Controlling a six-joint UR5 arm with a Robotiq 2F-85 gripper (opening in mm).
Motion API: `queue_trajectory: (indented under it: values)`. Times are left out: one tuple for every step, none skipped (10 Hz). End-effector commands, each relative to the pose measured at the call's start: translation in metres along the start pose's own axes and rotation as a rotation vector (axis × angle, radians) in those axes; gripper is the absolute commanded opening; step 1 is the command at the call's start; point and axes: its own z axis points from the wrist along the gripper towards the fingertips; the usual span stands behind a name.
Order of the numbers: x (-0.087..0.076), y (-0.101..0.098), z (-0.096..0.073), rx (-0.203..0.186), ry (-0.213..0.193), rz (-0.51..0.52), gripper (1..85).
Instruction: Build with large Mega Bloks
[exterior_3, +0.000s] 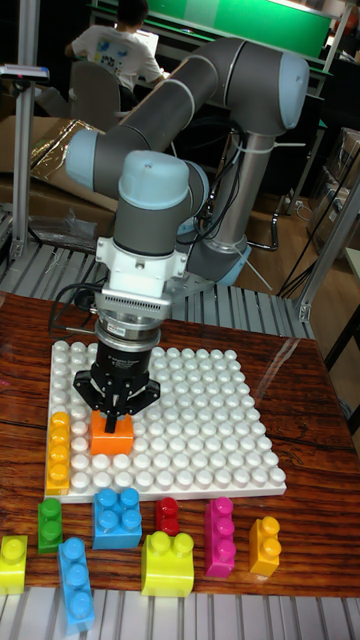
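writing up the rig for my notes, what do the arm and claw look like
The arm has grey tubular links with light blue caps on its rounded joints. Its wrist ends in a white ribbed collar and a silver ring. Below that sits the black claw with two short dark fingers. Black cables loop out beside the wrist.

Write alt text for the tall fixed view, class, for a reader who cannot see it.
A UR5 arm's gripper reaches down onto an orange block sitting on a white studded baseplate on a wooden table. A yellow-orange block stands at the plate's left edge. Loose blue, green, red, pink, yellow and orange blocks line the table in front.
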Motion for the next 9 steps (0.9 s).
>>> queue_trajectory:
  values:
    - [0.008,0.002,0.003,0.007,0.007,0.004,1.0]
    - [0.010,0.002,0.004,0.008,0.007,0.004,1.0]
    - [0.010,0.002,0.004,0.010,0.007,0.004,1.0]
    - [0.011,0.002,0.005,0.011,0.007,0.002,1.0]
    - [0.011,0.001,0.006,0.011,0.004,-0.003,1.0]
    - [0.009,0.001,0.008,0.005,-0.002,-0.006,1.0]
    - [0.007,-0.003,0.011,-0.001,-0.011,-0.015,1.0]
    - [0.007,-0.006,0.014,-0.007,-0.014,-0.020,1.0]
    - [0.008,-0.009,0.015,-0.002,-0.014,-0.024,1.0]
